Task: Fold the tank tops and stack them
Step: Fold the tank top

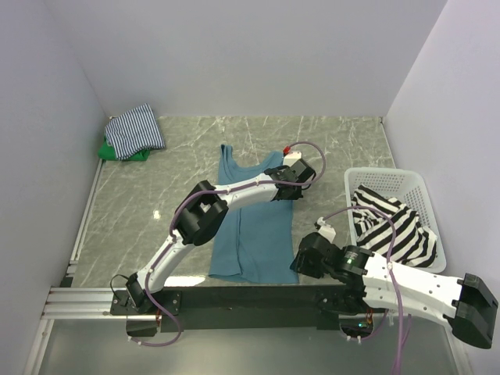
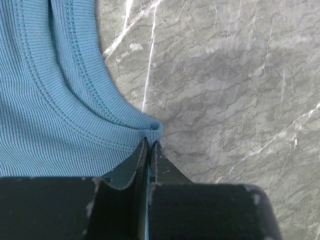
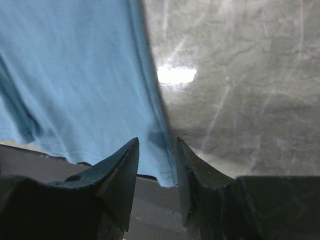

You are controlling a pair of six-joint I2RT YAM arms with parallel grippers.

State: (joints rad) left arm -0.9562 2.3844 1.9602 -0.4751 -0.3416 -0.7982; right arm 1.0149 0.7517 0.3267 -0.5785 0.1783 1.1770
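Teal-blue tank top (image 1: 248, 226), finely ribbed with stitched edging, lies spread flat on the marble table (image 1: 156, 180) (straps at the far end, hem toward the arm bases). The left gripper (image 2: 149, 142) is pinched tight on the top's side edge at the underarm. The right gripper (image 3: 157, 145), jaws parted, hovers over a hem corner.

1. Blue top (image 1: 250, 226), centre: plain teal-blue, finely ribbed.
2. Thin-striped top (image 1: 137, 129), 10 o'clock: narrow navy and white stripes.
3. Green top (image 1: 117, 153), 10 o'clock: plain green.
4. Bold-striped top (image 1: 394, 226), 4 o'clock: broad black and white bands.
5. Basket (image 1: 375, 173): white lattice.
6. Table (image 1: 344, 144): grey marble, white veins.
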